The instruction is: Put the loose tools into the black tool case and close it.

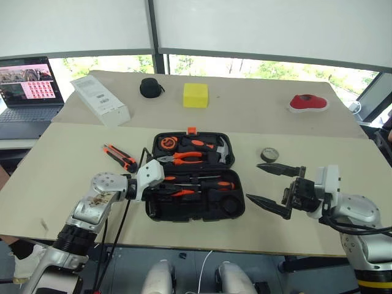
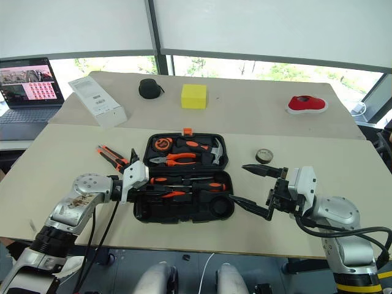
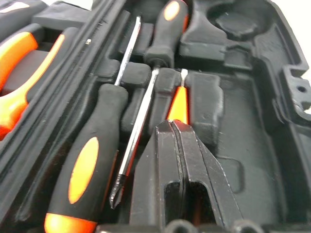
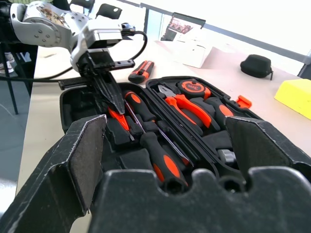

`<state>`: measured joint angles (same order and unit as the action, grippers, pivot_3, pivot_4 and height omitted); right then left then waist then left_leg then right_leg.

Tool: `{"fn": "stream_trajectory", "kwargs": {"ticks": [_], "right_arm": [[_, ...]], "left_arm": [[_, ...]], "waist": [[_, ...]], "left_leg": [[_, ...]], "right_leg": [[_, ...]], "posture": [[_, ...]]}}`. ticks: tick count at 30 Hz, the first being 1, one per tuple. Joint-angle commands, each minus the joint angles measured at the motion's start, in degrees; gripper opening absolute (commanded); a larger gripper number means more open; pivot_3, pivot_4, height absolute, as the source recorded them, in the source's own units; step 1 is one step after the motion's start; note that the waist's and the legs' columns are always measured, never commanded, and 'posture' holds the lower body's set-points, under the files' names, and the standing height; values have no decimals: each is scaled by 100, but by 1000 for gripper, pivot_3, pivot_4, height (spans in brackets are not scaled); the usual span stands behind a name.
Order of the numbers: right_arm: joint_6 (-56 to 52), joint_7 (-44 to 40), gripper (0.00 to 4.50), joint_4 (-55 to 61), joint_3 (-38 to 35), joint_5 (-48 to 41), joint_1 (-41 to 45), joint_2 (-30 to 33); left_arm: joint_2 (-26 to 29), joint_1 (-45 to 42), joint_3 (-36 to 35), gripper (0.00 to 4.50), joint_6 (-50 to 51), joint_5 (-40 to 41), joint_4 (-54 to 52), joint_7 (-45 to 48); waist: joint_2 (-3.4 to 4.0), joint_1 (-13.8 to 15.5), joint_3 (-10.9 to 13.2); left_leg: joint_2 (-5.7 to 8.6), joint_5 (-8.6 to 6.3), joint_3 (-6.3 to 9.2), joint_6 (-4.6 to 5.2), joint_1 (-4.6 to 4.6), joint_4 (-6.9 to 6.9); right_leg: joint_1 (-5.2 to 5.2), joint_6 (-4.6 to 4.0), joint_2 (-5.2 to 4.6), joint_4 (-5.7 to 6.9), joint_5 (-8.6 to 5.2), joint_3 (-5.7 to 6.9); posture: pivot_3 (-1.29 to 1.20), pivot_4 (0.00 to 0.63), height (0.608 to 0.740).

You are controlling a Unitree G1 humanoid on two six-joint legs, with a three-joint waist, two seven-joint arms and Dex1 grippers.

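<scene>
Behind case point(image 1: 195, 177): pouch point(image 1: 150, 87), yellow block point(image 1: 196, 95).

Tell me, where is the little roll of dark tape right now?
The tape roll lies on the table, outside the open black tool case, just off its right end and beyond the robot's right tool.

The open black moulded-plastic tool case point(image 1: 195, 202) looks matt and faintly grainy. Two long screwdrivers point(image 3: 146, 97) in it have shiny polished metal shafts and matt black rubbery handles with smooth orange inlays. The pale bench point(image 1: 67, 177) is smooth and matt. The left end effector point(image 3: 182, 141) is dull, scuffed black plastic.
</scene>
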<state>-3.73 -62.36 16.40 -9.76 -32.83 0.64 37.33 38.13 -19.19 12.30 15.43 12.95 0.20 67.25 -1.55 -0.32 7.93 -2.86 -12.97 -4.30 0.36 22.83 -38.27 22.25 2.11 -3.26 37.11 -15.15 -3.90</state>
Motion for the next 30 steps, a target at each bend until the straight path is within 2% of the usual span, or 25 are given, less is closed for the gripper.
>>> {"fn": "stream_trajectory", "kwargs": {"ticks": [1,7,16,20,30], "right_arm": [[3,-16,4500,40,-81,-100,20,-10],[32,-19,4500,-15,-38,-76,57,-45],[18,-86,4500,-43,-65,-117,5,-32],[6,-124,4500,-70,-32,-111,29,-49],[-38,-119,4500,3,-81,-133,-22,-25]], "left_arm": [[301,271,557,32,450,-464,161,179],[103,158,451,32,669,-430,322,-234],[15,950,-836,32,-509,478,-92,-94],[-41,944,-851,32,-676,489,-169,-176],[-164,398,-290,32,-551,1,299,-263]], "waist": [[10,-16,-10],[34,-13,-32],[38,-109,-34],[32,-103,-29],[15,90,-19]], "left_leg": [[0,0,0,0,0,1],[2,0,-1,0,-7,2],[-9,0,0,1,-11,16],[-7,1,0,1,-11,29],[8,1,-9,1,0,28]], "right_leg": [[0,0,0,0,0,0],[-6,2,-1,-1,-2,-2],[5,-12,2,-1,-7,-10],[8,-14,5,-1,-9,-9],[4,2,-12,-19,-7,-6]], "posture": [[0,150,740],[0,150,740],[0,150,740],[0,150,740],[0,150,740]]}}
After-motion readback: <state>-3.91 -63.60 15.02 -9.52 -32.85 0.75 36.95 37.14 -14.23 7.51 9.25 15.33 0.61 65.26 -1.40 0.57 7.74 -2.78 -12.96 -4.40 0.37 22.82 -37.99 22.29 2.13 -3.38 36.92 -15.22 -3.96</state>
